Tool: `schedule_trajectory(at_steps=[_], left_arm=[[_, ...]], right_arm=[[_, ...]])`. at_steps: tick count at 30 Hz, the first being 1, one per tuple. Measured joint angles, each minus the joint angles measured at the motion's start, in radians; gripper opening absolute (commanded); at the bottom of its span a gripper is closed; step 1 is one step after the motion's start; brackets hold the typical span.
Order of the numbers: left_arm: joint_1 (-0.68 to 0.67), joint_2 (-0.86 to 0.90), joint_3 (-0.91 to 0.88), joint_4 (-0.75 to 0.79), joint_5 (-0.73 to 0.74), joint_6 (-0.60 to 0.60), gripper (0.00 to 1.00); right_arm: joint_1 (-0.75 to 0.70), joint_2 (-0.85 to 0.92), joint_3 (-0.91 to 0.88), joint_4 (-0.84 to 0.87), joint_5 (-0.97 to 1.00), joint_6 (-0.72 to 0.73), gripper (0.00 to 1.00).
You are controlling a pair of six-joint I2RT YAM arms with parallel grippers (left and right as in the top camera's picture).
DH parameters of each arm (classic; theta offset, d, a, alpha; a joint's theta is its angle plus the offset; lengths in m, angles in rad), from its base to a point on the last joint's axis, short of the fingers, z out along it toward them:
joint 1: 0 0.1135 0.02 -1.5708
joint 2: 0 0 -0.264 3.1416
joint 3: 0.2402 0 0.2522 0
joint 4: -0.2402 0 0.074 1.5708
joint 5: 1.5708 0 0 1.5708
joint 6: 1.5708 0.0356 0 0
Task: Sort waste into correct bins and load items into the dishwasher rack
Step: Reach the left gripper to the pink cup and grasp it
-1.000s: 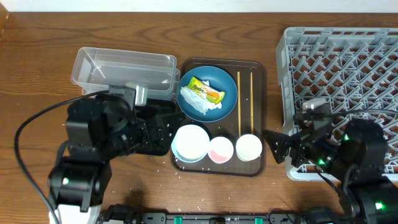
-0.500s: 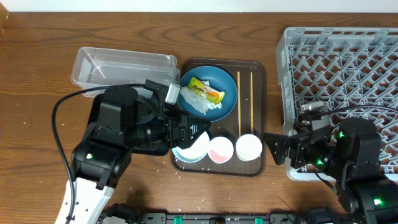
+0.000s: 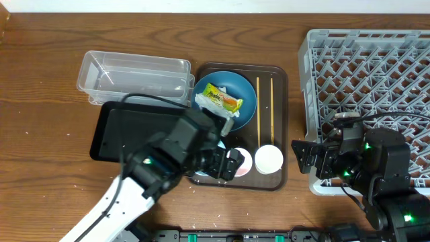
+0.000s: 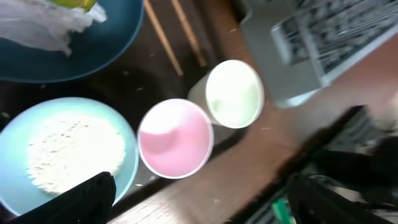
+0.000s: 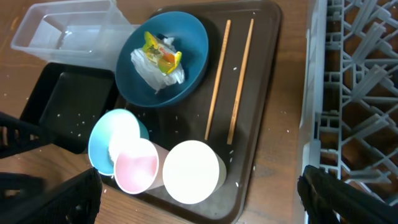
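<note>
Left gripper (image 4: pixel 200 190): jaws spread wide, empty, poised over the pink cup (image 4: pixel 175 138), which stands just beside the white cup (image 4: pixel 233 93) and the rice-filled bowl (image 4: pixel 62 155) along the brown tray's (image 3: pixel 281 121) near edge. Right gripper (image 3: pixel 297 157): spread, empty, in the gap between tray and rack (image 3: pixel 369 67).

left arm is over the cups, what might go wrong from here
1. The small pink cup sits tight between the small white cup and the white bowl with light blue inside. The open left end effector may knock a neighbour when descending or closing.
2. That bowl holds loose white rice. A bump could scatter grains over the brown serving tray.
</note>
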Motion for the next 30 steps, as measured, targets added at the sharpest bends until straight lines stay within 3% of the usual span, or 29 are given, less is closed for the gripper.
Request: schedule_trajectory(at_steps=[3,19,30], left_arm=[[-0.032,0.035,0.000,0.006,-0.059,-0.001,0.96],[-0.034,0.054,0.000,0.010,-0.119,-0.002,0.96],[-0.034,0.130,0.000,-0.038,-0.132,-0.002,0.87]], right_arm=[[0.000,0.000,0.000,-0.008,0.005,0.002,0.99],[0.000,0.000,0.000,-0.014,0.009,0.005,0.99],[0.000,0.000,0.000,-0.016,0.009,0.006,0.99]])
